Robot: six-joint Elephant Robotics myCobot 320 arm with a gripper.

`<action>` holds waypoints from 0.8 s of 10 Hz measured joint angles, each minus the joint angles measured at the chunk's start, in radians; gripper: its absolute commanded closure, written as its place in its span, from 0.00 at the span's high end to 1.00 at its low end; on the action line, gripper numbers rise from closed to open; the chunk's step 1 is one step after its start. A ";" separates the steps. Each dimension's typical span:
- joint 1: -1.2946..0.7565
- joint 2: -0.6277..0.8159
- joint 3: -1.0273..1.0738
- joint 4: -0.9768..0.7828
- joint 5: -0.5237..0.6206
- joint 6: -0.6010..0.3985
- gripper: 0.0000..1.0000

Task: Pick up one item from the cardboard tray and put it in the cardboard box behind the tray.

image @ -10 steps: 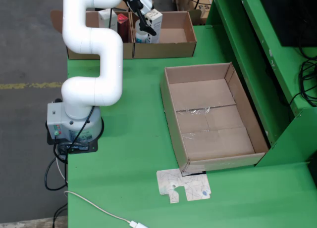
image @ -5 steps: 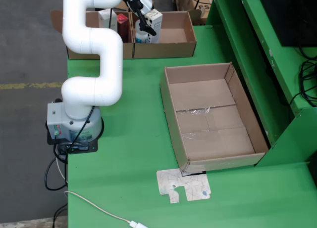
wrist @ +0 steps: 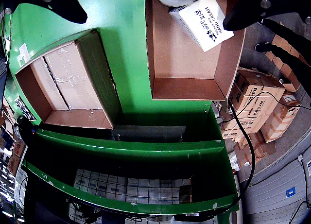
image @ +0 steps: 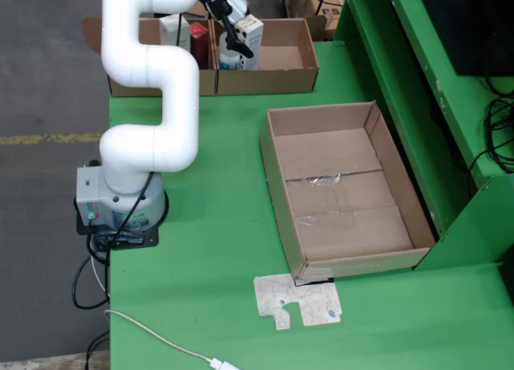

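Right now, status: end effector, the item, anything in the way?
End effector open, over the far cardboard tray. White hand cream carton between its fingers, ungripped. Large empty cardboard box open; nothing in the way.

The white arm point(image: 148, 89) reaches up and back, its tool point(image: 234, 29) with fingers spread apart.

A warehouse floor: stacked shipping cartons point(wrist: 257, 107), bare concrete point(image: 48, 145), green steel workbench point(image: 209, 250).
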 measured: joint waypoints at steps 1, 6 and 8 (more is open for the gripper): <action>0.000 0.000 0.000 0.000 0.000 0.000 1.00; -0.015 0.017 -0.002 0.089 -0.023 -0.081 1.00; -0.019 0.017 -0.002 0.129 -0.042 -0.123 1.00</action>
